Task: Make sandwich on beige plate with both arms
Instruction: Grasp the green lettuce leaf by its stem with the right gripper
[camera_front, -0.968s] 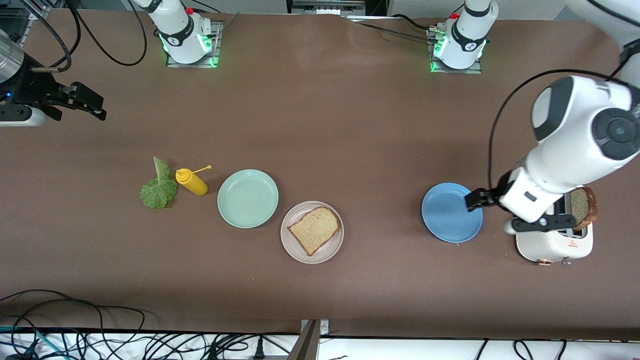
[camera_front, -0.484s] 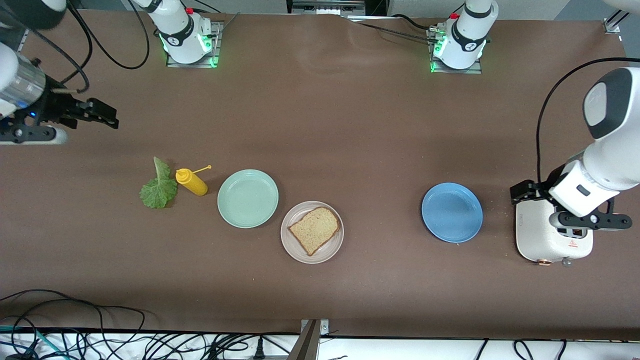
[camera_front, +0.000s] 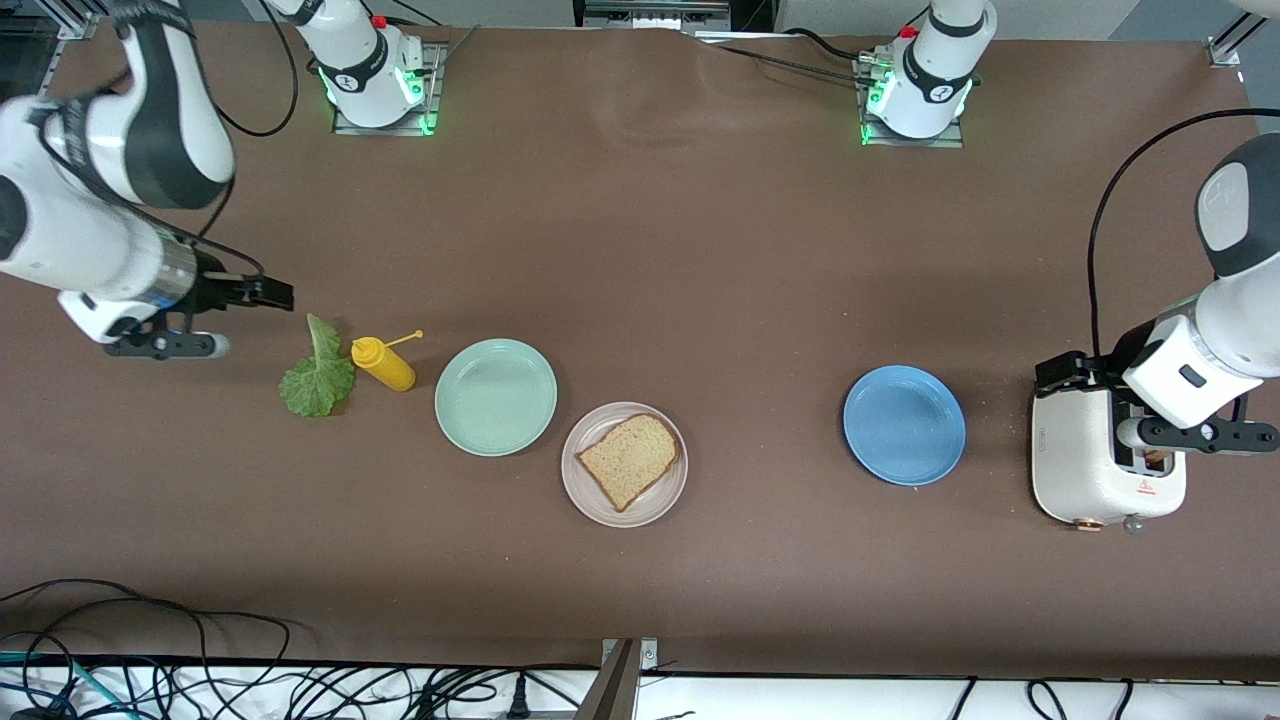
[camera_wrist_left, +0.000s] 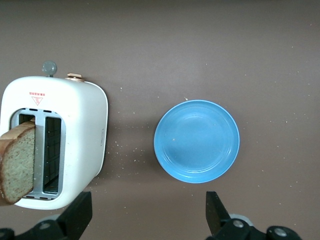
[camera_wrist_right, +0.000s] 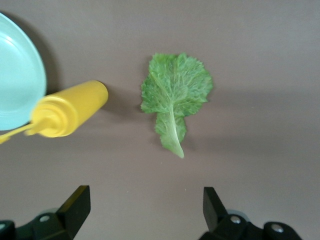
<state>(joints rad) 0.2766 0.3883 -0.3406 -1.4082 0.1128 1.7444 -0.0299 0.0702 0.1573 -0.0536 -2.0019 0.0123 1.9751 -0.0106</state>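
Note:
The beige plate (camera_front: 655, 507) sits mid-table with one tan bread slice (camera_front: 630, 460) lying on it. A second slice (camera_wrist_left: 17, 162) stands in a slot of the white toaster (camera_front: 1085, 460) at the left arm's end. A green lettuce leaf (camera_front: 318, 375) lies flat on the table toward the right arm's end. My left gripper (camera_front: 1065, 372) hangs open and empty over the toaster's edge that faces the blue plate (camera_wrist_left: 196, 141); its open gap (camera_wrist_left: 147, 212) shows bare table. Beside the lettuce (camera_wrist_right: 175, 97), my right gripper (camera_front: 265, 293) hangs open and empty (camera_wrist_right: 145, 207).
A yellow mustard bottle (camera_front: 383, 364) lies between the lettuce and a mint-green plate (camera_front: 496, 397). The blue plate (camera_front: 904, 425) stands between the beige plate and the toaster. Cables run along the table edge nearest the front camera.
My right arm has swung in from the table's end toward the lettuce. My left gripper has moved off the blue plate's edge to the toaster. Both stayed open.

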